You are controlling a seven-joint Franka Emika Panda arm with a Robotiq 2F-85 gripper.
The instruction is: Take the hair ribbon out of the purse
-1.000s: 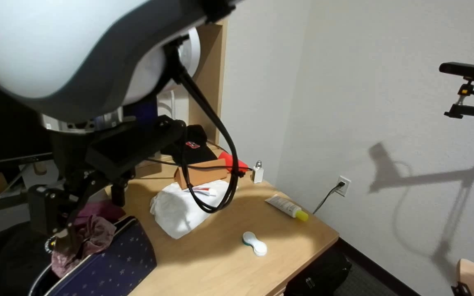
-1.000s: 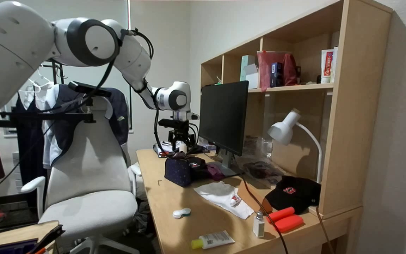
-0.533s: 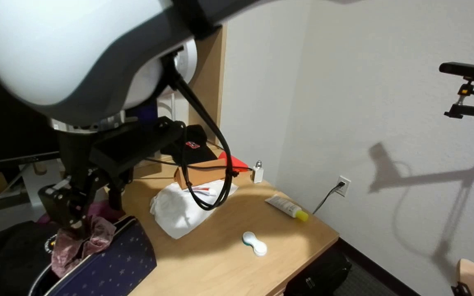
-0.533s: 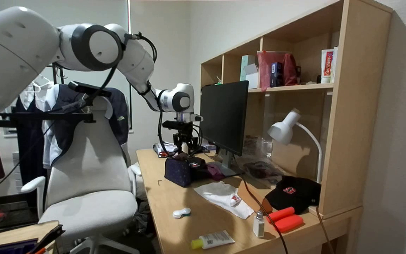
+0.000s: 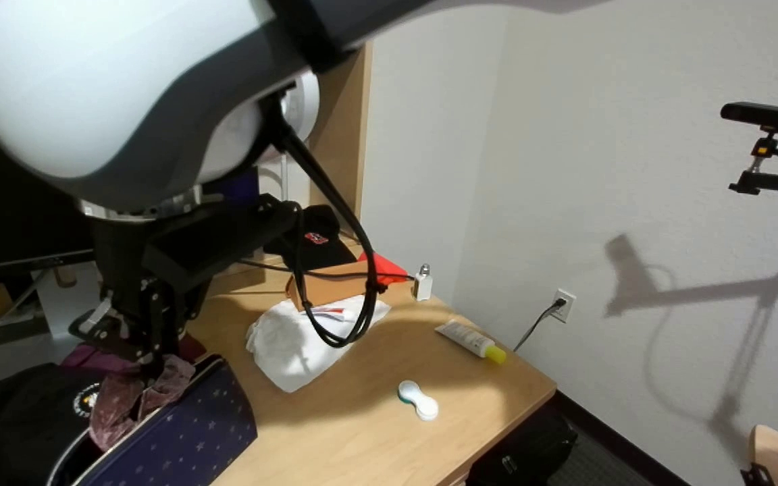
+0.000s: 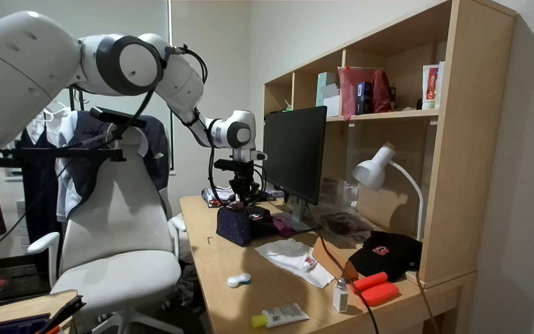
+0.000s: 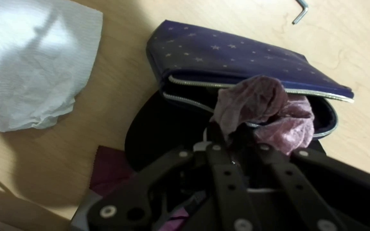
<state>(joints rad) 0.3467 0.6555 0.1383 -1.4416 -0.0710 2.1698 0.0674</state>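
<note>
The hair ribbon, a dusty pink velvet scrunchie (image 7: 255, 96), bulges out of the unzipped mouth of the purse and lies over its zip edges. Dark blue with small stars, the purse (image 7: 223, 53) stands on the desk; an exterior view also shows the purse (image 5: 186, 425) with the scrunchie (image 5: 112, 408) at its opening. My gripper (image 7: 232, 136) points down at the near side of the scrunchie, its jaws drawn close together. A fold of pink cloth runs in between the fingertips, which are dark and partly hidden. In an exterior view the gripper (image 5: 151, 370) reaches into the scrunchie.
A black cap (image 7: 159, 128) lies against the purse, under the gripper. The monitor (image 6: 295, 153) rises close beside the arm. On the desk are a white cloth (image 5: 288, 351), a brown case (image 5: 331, 283), a lens case (image 5: 419, 400), a tube (image 5: 467, 339) and a hex key (image 7: 302, 11).
My gripper has come down and to the right in an exterior view onto the scrunchie. Its jaws, wide apart before, have closed on the cloth. The scrunchie has shifted slightly; the purse stays put.
</note>
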